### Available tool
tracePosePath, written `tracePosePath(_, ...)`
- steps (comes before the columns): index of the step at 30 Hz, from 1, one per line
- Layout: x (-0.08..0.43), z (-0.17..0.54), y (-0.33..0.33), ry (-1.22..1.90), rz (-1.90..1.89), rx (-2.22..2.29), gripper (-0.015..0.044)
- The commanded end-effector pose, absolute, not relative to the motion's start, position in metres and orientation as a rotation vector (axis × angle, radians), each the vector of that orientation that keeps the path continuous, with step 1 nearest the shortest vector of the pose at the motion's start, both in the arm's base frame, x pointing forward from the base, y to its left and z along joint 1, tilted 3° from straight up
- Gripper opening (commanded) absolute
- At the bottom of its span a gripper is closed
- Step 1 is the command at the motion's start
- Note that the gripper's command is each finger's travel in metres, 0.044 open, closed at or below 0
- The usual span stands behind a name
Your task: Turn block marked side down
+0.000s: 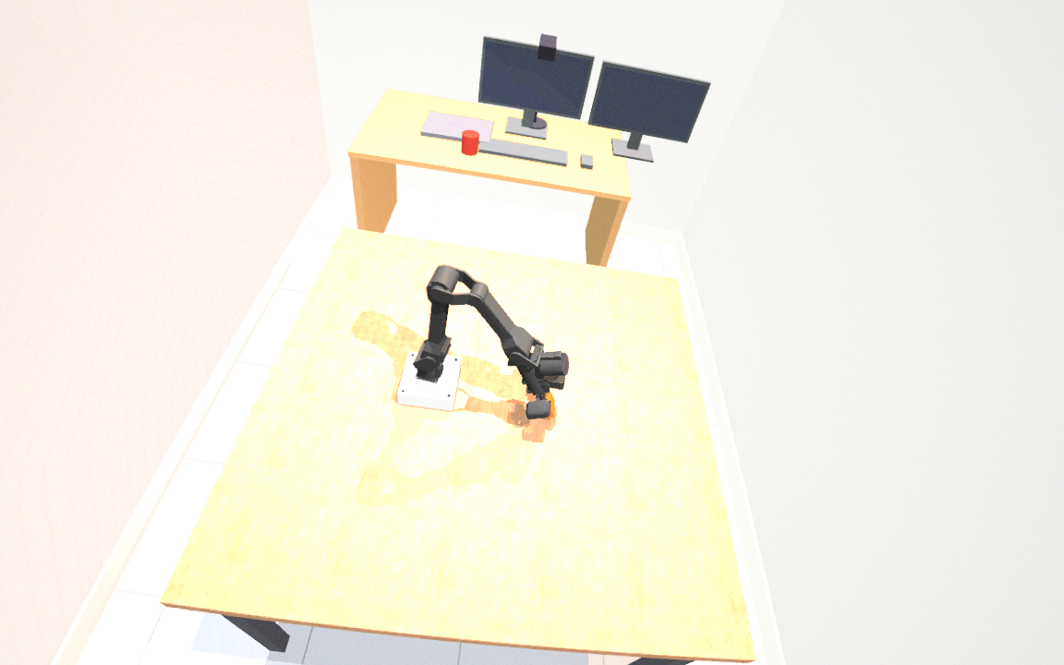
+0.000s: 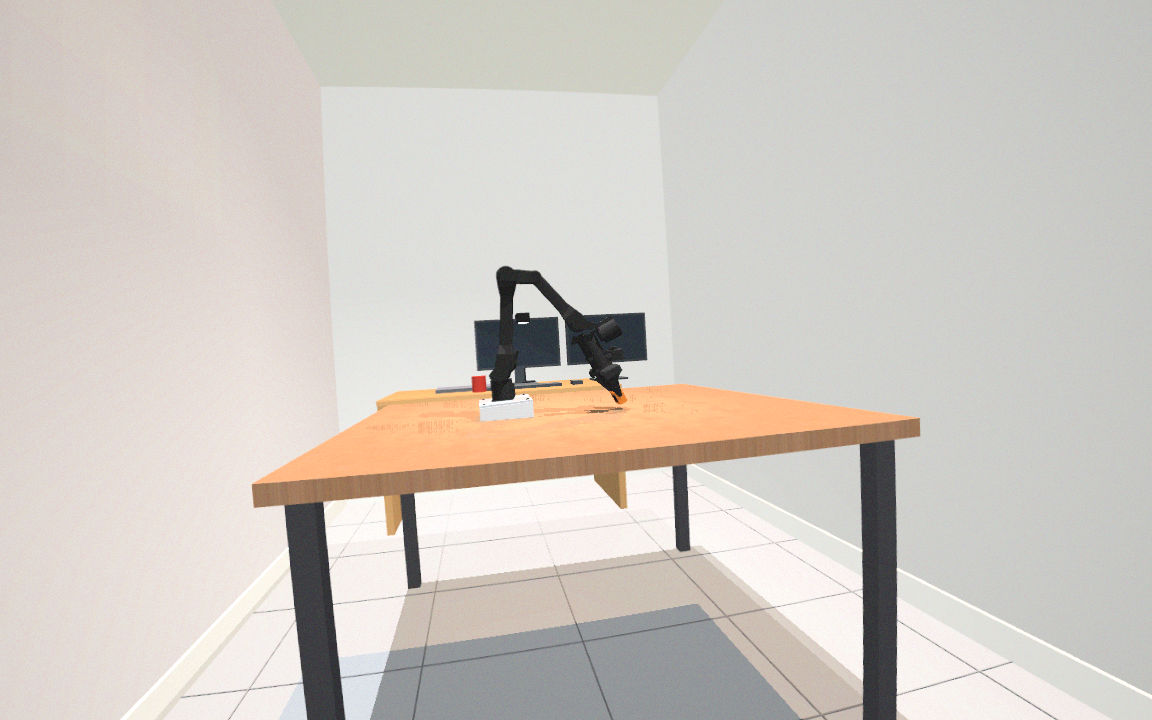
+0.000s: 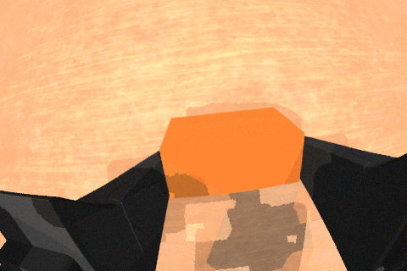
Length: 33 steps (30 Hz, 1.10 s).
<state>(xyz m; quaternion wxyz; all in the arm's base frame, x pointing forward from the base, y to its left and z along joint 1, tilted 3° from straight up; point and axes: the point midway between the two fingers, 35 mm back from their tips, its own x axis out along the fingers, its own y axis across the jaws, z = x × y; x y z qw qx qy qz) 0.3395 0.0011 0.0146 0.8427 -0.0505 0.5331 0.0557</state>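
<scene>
The orange block (image 1: 551, 403) (image 2: 622, 394) (image 3: 233, 148) is between the two black fingers of my gripper (image 2: 618, 399) (image 3: 231, 151), which is shut on it. In the exterior view the gripper slants down and outward, and the block is tilted with it, a little above the table (image 1: 453, 538) (image 2: 580, 447), with a shadow below. The wrist view shows plain orange faces; no mark is visible on them. The block's other sides are hidden, and in the top view the gripper covers most of it.
The arm's white base (image 1: 429, 388) (image 2: 506, 409) stands on the table to the left of the block. Behind the table is a desk (image 1: 412, 111) with a red cup (image 1: 469, 142) (image 2: 478, 383), a keyboard (image 1: 524, 151), a mouse (image 1: 586, 161) and two monitors (image 1: 532, 78) (image 1: 647, 99).
</scene>
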Motion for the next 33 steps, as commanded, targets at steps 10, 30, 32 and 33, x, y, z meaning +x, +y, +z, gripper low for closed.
tracePosePath(10, 0.335, 0.015, 0.002, 0.991, 0.130, -0.103, 0.0000)
tracePosePath(30, 0.354, -0.025, 0.000, 0.743, 0.135, -0.074, 0.0000)
tracePosePath(32, 0.354, -0.027, 0.000, 0.718, 0.136, -0.072, 0.0000)
tracePosePath(33, 0.353, -0.028, -0.001, 0.705, 0.137, -0.071, 0.0000)
